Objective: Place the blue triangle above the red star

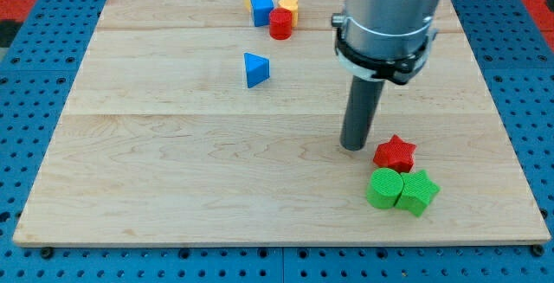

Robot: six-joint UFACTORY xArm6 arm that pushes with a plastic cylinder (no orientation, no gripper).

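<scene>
Task barely starting: blue triangle (255, 69) sitting well apart from red star (395, 153), my tip (353, 147) resting just left of star, no hand on rig to judge

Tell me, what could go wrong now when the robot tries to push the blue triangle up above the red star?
My tip sits right beside the red star, so swinging away could nudge it into the two green blocks. The blue triangle lies far off toward the view's left, and a push on its slanted side may spin it off course.
</scene>
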